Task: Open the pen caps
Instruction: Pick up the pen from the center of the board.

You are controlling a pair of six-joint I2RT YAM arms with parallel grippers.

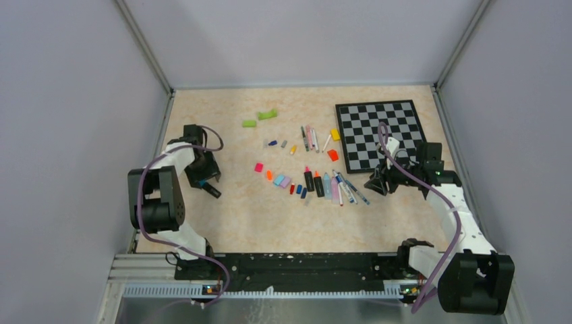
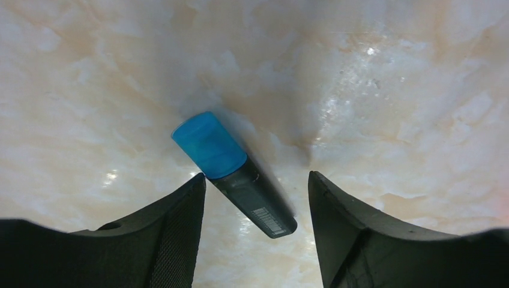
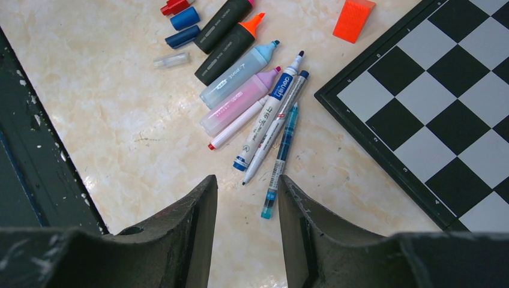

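At the left of the top view, the left gripper (image 1: pixel 204 181) hung low over the table (image 1: pixel 222 223) with its jaws parted. Its wrist view showed a black pen (image 2: pixel 259 204) lying aslant on the marbled surface between the two fingers (image 2: pixel 180 228). The pen's blue cap (image 2: pixel 209 146) was on and pointed to the upper left. Whether the left finger touched the barrel I could not tell.

In the middle of the table, loose caps (image 1: pixel 278 179) in pink, orange, cyan, purple, red and blue lay in a slanting line. A row of bare-tipped pens (image 1: pixel 327 185) lay just to their right. A smaller cluster of pens (image 1: pixel 309 138) lay above, near two green pieces (image 1: pixel 268 115), a yellow block (image 1: pixel 335 134) and an orange block (image 1: pixel 332 154).

Farther right lay the chessboard (image 1: pixel 381 135). Near its lower edge the right gripper (image 1: pixel 378 183) hovered, jaws apart and holding nothing. Its wrist view showed a teal pen (image 3: pixel 280 162) on the table below the gap.
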